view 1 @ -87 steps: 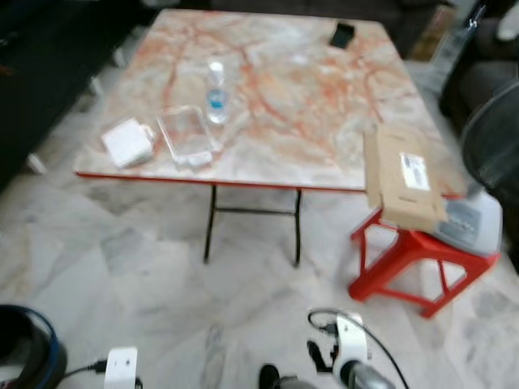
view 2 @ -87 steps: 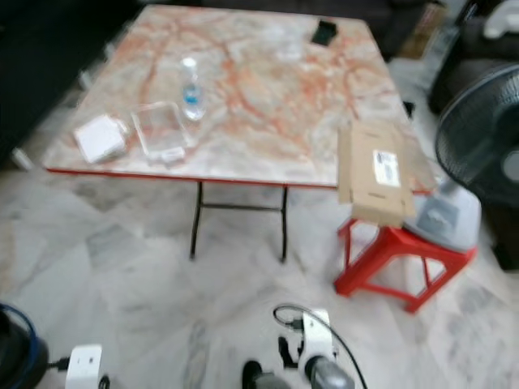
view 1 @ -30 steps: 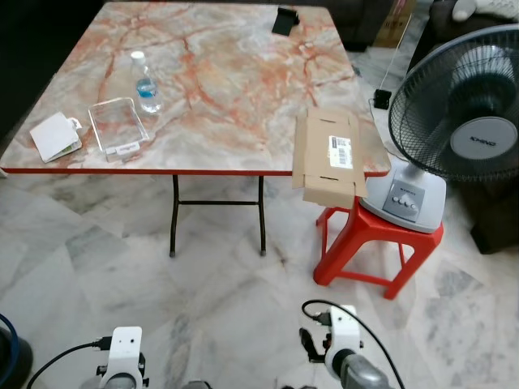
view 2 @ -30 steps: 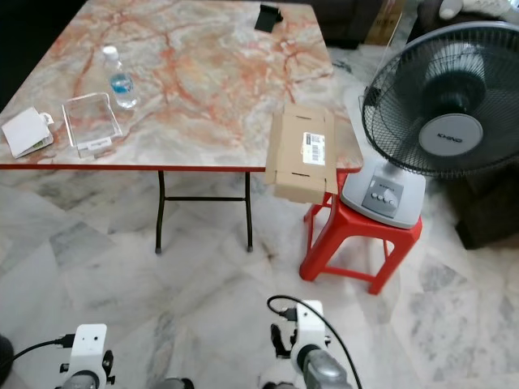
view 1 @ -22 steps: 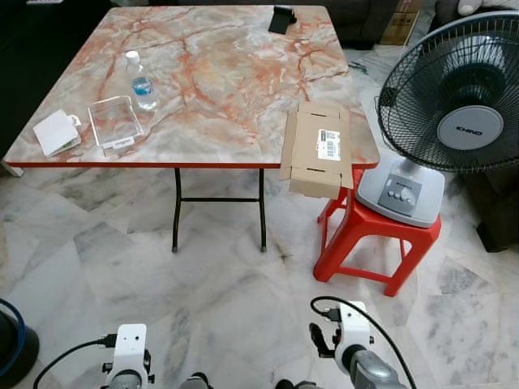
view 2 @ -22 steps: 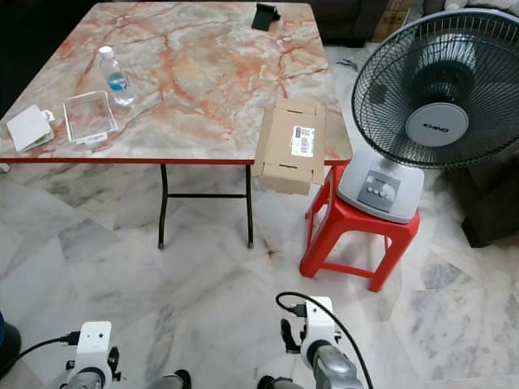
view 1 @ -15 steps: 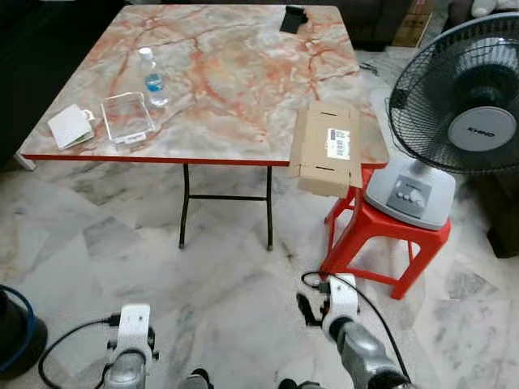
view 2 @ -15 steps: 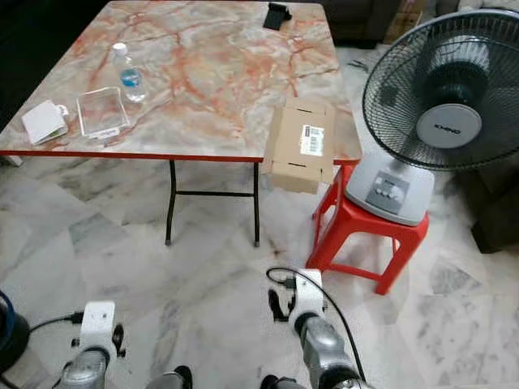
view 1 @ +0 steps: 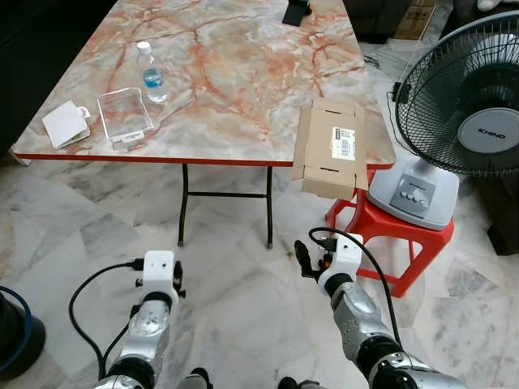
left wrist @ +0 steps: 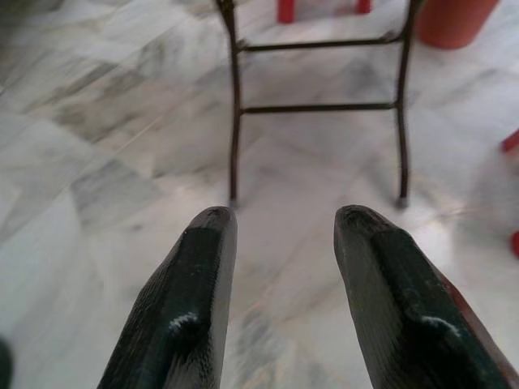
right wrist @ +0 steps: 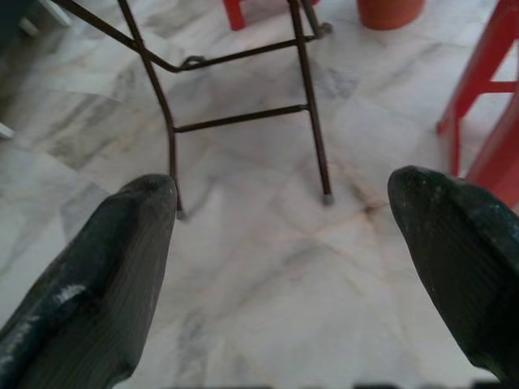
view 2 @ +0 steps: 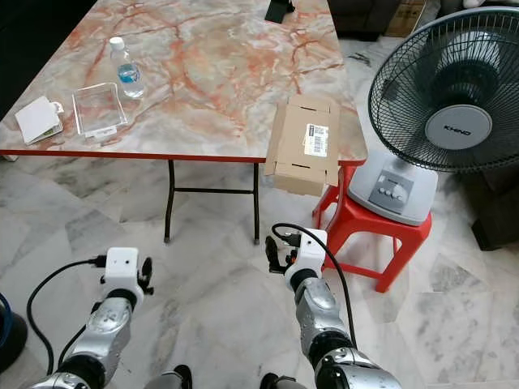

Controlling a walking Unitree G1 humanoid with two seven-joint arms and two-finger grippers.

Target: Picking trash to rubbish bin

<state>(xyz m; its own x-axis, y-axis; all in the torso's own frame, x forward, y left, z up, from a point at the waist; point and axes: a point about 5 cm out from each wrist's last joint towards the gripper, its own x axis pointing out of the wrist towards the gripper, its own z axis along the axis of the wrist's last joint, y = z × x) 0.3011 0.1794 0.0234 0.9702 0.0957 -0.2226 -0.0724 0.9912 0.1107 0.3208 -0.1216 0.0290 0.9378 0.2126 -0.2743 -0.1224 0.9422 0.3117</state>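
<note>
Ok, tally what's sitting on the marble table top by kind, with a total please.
Water bottle: 1
Clear plastic container: 1
White packet: 1
Flat cardboard box, overhanging the table's front right corner: 1
Dark object at the far edge, too small to identify: 1
Total: 5

The round blue-rimmed dark bin [view 1: 11, 334] is cut off at the picture's left edge, and the print on the flat brown cardboard box's white label [view 1: 343, 143] is too small to read.
</note>
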